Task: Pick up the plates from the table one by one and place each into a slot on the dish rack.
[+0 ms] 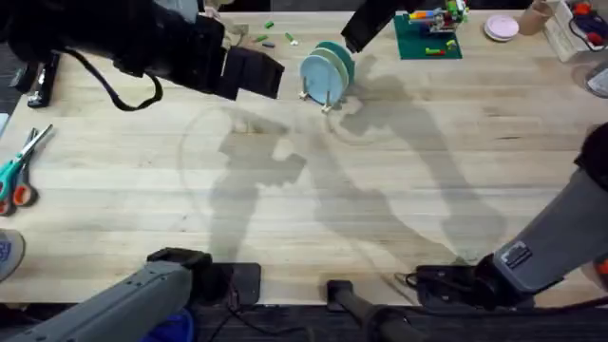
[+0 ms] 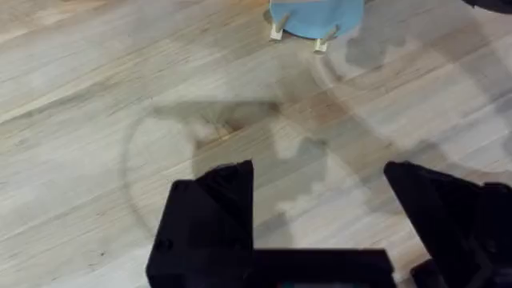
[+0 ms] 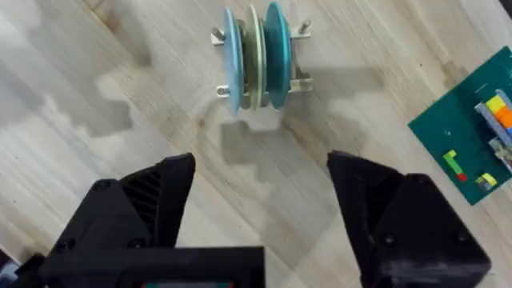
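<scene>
All three plates [image 3: 252, 58] stand on edge in the dish rack [image 3: 298, 80] at the table's [image 1: 285, 190] far side, both grippers [image 3: 260, 208] spread empty, so retreat clear without nudging the rack.

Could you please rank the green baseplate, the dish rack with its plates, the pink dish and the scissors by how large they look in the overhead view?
1. green baseplate
2. dish rack with its plates, close to the baseplate, so that order is unsure
3. scissors, partly cut off
4. pink dish
</scene>
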